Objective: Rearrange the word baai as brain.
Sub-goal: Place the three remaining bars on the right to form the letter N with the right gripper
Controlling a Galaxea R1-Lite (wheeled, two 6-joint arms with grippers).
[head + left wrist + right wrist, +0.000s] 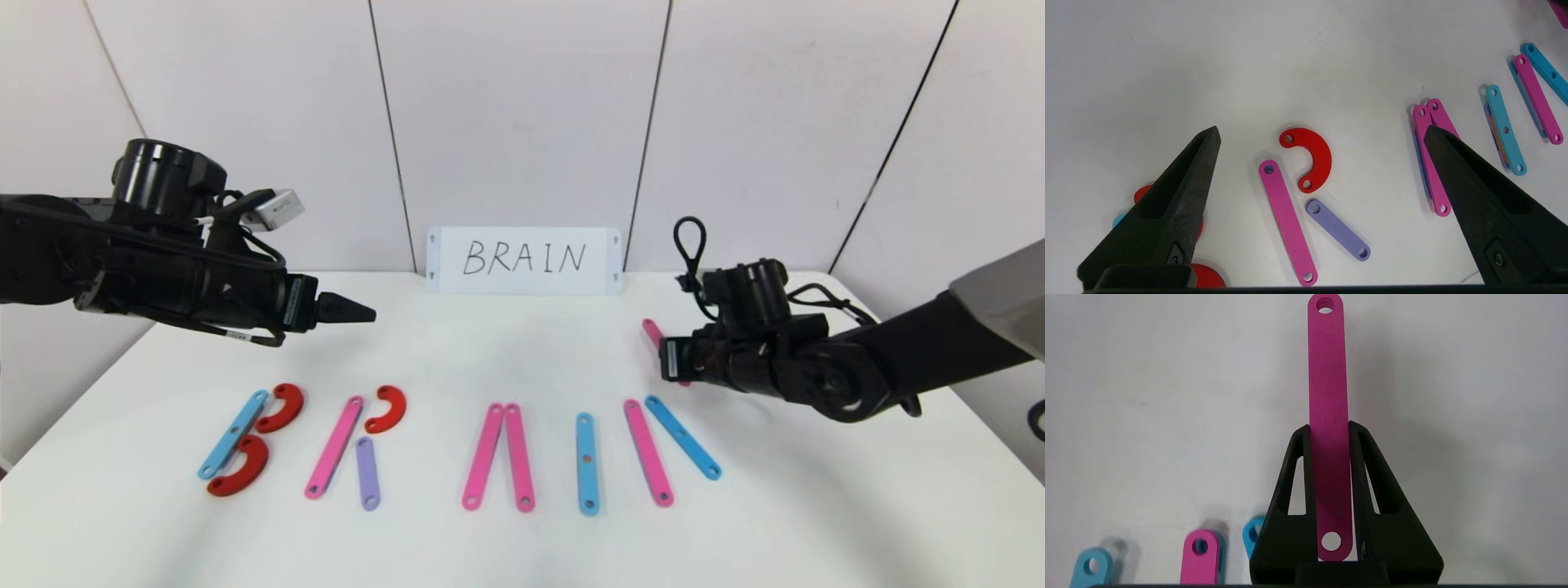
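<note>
The word lies in a row along the table's front: a blue bar (233,433) with two red curves (280,407), a pink bar (334,447) with a red curve (386,408) and a purple bar (367,472), two pink bars (484,456) leaning together, a single blue bar (586,463), then a pink bar (648,451) beside a blue bar (682,437). My right gripper (1329,426) hangs above the table behind the row's right end, shut on another long pink bar (1328,375). My left gripper (351,311) hovers open and holds nothing, high above the left letters.
A white card (522,260) with handwritten "BRAIN" leans against the back wall. White wall panels close off the rear. The table's left edge (49,425) runs close to the blue bar and red curves.
</note>
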